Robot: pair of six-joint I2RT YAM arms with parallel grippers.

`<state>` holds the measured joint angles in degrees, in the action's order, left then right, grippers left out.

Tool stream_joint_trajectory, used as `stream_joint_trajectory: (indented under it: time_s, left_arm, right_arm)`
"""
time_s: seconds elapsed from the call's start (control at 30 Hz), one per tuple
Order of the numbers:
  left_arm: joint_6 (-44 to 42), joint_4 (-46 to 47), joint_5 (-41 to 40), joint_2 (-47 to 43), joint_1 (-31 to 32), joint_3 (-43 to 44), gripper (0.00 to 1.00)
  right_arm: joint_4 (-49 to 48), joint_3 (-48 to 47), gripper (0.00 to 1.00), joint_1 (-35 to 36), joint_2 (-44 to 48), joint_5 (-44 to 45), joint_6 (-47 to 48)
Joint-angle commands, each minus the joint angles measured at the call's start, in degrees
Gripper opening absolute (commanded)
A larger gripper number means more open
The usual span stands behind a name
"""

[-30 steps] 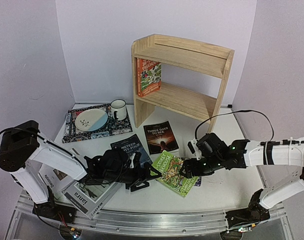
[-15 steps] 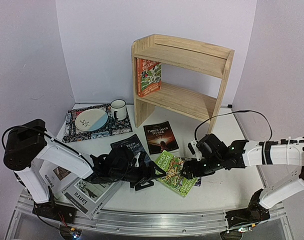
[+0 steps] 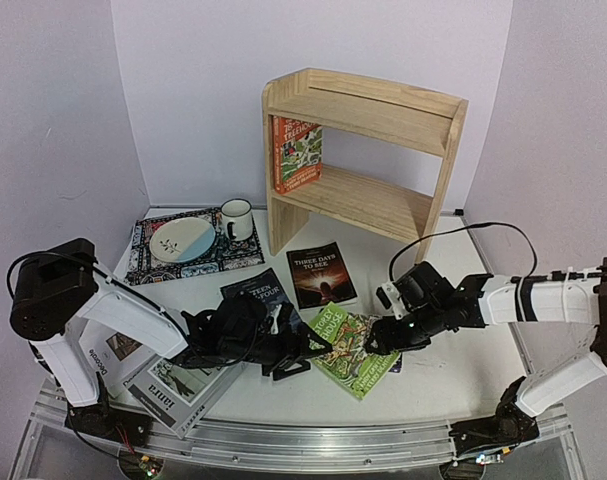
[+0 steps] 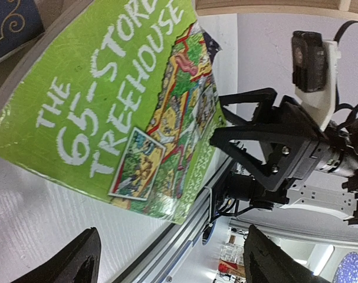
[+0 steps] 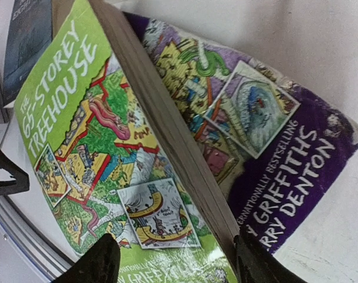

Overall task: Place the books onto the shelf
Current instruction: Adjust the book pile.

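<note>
Since the green Treehouse book (image 3: 345, 345) lies cover-up, partly on the purple Treehouse book (image 5: 273, 147), its page edge sits raised off the table. My read is that's why both arms come in low, one on each side.

Right gripper (image 5: 176, 242): jaws apart, straddling that page edge. Green cover by one finger, purple cover by the other. The gap is much wider than the book, so not clamped yet.

Left gripper (image 4: 171, 236): jaws wide, nothing between them. The green book is straight ahead, just past the fingertips, with the right gripper facing it from the far side of the book. Probably it's there as a backstop so the book doesn't skate away when the right one closes.

The shelf (image 3: 373, 112) stands well beyond both grippers. One red Treehouse book (image 3: 296, 153) is upright on the lower tier, against the left side panel. That's likely the pattern to follow: stand them up, pack from that end.

"Three Days to See" (image 3: 320, 273) lies flat between the grippers and the shelf. "Nineteen Eighty-Four" (image 3: 258, 290) is behind the left gripper, partly under that arm. Five or six books to go, I'd say.
</note>
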<state>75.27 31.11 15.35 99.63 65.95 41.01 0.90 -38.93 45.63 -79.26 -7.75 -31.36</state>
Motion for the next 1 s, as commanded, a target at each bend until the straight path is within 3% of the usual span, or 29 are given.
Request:
stream_joint_trajectory:
  time_s: [0.0, 0.2, 0.47, 0.7, 0.97]
  left_arm:
    - [2.71, 9.49, 2.06, 1.57, -0.42, -2.39, 0.83]
    - [4.81, 14.24, 2.78, 3.34, -0.48, -4.24, 0.76]
    - [5.63, 14.25, 1.18, 2.65, -1.28, -6.82, 0.76]
    - [4.00, 14.40, 0.71, 5.07, -2.29, -5.30, 0.62]
    - [4.05, 14.85, 1.16, 8.45, -3.21, -4.42, 0.60]
  right_arm:
    - [-0.35, 2.75, 0.62, 0.16, 1.86, -8.53, -3.01]
    - [-4.38, 5.59, 0.55, 0.35, 2.33, -10.97, -6.67]
    - [-5.15, 5.80, 0.49, 0.50, 1.24, -10.69, -6.93]
    - [-5.29, 5.63, 0.49, 0.75, 0.77, -10.63, -7.33]
    - [-5.29, 5.39, 0.49, 0.77, 0.05, -10.75, -7.05]
